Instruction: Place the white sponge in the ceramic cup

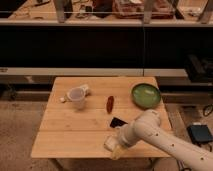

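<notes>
Looked into a dim workshop with dark shelving, and before it a light slatted wooden table (60,135). Found the small flat whitish sponge with rounded corners (108,143) near the table's front edge, right of centre, just in front of a flat black rectangular slab (118,122). Found the pale round ceramic cup, wider at the rim (76,97), well apart from the sponge, back and to the left, upright with its mouth upward. Noted a tiny white lump (62,99) just beside the cup, and a small reddish-brown oblong thing (109,103) between the cup and a round green bowl (146,95). Traced the white arm from the lower right down to the two-finger gripper (119,148), right at the sponge's near right side, on it or directly over it; could not tell touching from hovering. Could not tell whether clenched, released or grasping. Could not make out the sponge's long axis either, with half of it covered. Judged the carry, after a sure grip, as a diagonal run back and left, past the black slab and the reddish thing, ending above the cup's rim.
</notes>
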`<state>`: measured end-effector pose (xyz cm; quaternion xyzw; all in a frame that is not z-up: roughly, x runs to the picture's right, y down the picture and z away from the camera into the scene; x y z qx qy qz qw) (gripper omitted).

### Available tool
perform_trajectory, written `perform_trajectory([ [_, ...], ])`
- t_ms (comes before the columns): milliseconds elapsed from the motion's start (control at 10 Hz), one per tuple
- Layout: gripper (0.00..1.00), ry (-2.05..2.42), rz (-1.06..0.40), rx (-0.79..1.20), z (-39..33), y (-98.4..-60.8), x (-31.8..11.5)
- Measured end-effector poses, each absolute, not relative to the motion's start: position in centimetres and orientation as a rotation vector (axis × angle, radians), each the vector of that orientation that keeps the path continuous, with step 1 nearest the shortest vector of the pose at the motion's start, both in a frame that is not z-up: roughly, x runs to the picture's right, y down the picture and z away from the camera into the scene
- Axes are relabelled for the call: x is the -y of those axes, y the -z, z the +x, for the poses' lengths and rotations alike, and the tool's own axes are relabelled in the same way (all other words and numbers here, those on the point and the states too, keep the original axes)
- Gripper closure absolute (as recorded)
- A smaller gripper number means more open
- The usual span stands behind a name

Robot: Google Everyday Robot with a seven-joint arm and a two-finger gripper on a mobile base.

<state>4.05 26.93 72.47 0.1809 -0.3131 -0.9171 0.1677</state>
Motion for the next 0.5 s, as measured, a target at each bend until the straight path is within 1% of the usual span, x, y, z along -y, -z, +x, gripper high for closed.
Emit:
perform_trajectory([
  [500, 0.20, 2.611, 0.462, 0.945, 3.8, -74.2, -30.3],
])
